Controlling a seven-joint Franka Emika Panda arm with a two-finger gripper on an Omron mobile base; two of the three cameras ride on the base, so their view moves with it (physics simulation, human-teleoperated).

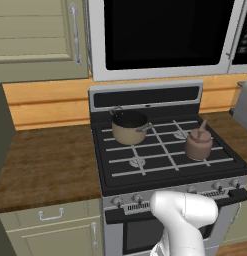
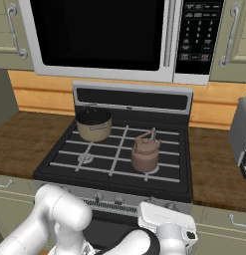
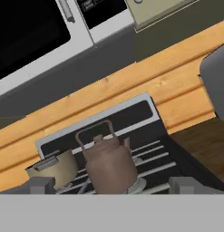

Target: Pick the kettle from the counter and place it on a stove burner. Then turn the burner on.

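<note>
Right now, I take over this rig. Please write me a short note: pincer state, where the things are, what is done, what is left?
Pincer: open, holding nothing, drawn back in front of the stove.
Kettle: standing upright on the front right stove burner, off the counter.
Saucepan: on the back left burner.
Done: the kettle is placed.
Left: turn on that burner with its knob on the front panel.

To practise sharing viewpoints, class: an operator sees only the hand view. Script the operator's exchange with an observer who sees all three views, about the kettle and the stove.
Operator: Which burner is the kettle on?
Observer: The kettle sits on the front right burner.
Operator: Where are the knobs?
Observer: A row of knobs runs along the front of the stove.
</note>
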